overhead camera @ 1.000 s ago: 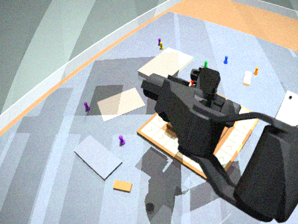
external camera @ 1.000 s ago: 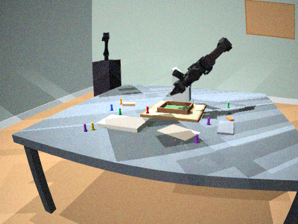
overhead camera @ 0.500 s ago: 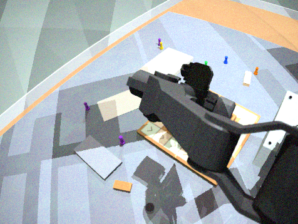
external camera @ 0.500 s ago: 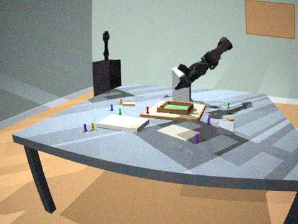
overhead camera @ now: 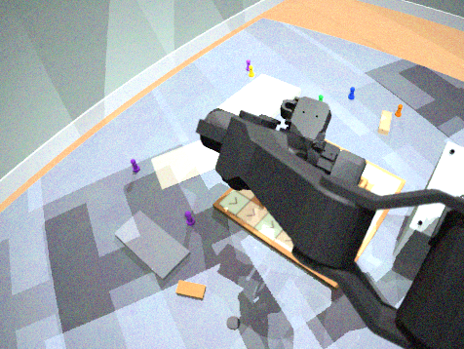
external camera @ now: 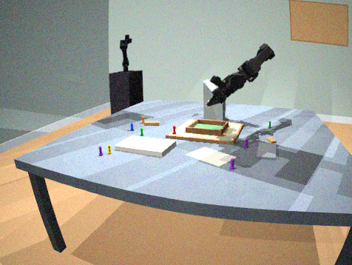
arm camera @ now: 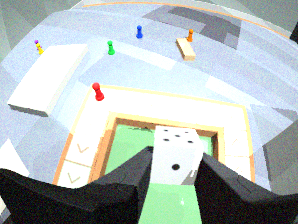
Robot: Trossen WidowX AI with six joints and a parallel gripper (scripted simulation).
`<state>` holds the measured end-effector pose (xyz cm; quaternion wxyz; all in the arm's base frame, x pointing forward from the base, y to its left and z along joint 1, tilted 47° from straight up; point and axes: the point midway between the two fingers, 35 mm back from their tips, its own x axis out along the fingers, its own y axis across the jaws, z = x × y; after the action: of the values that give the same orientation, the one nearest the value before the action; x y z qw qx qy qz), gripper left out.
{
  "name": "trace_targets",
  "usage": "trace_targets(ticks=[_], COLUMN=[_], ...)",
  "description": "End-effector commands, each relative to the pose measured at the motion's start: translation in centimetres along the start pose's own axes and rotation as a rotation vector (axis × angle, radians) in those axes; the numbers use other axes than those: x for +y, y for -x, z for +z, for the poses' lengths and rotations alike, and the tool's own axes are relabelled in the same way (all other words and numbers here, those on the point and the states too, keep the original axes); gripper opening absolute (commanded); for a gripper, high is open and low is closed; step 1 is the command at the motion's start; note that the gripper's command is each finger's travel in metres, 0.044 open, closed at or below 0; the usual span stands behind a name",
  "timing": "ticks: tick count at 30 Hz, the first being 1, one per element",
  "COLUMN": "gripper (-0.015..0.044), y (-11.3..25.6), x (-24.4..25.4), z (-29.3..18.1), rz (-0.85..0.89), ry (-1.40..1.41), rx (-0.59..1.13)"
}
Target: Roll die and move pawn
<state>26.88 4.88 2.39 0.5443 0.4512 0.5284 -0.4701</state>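
Note:
My gripper (arm camera: 173,155) is shut on the white die (arm camera: 175,157). In the wrist view the die shows a five-pip face and a one-pip face, above the dice tray (arm camera: 103,150) (external camera: 203,132). The tray has brown walls and a green floor, and nothing is seen lying in it. The board (arm camera: 165,102) (external camera: 231,138) (overhead camera: 251,213) around it has arrowed squares. The red pawn (arm camera: 98,93) (external camera: 174,129) stands upright at a board corner. In the top view the arm hides the pawn and most of the tray; the fingertips cannot be made out there.
A thick white slab (overhead camera: 265,95) (external camera: 144,146) (arm camera: 50,75) lies beside the board. Also there are a pale sheet (overhead camera: 180,166) (external camera: 207,155), a grey slab (overhead camera: 151,244), an orange block (overhead camera: 190,290), a wooden block (overhead camera: 385,122) (arm camera: 185,49), a grey disc (overhead camera: 233,323) and several other coloured pawns.

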Motion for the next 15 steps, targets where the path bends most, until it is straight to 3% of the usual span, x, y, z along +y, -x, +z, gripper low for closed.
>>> trace_targets(ticks=[1,7,11,15], gripper=[0.0053,0.021,0.0315,0.042], y=[0.0,0.0,2.4,2.6], x=[0.0,0.0,0.0,0.0], z=[0.0,0.0,2.8,3.0], rz=[0.0,0.0,0.002,0.002], ry=[0.0,0.0,-0.003,-0.003], rx=[0.0,0.0,-0.006,-0.006])
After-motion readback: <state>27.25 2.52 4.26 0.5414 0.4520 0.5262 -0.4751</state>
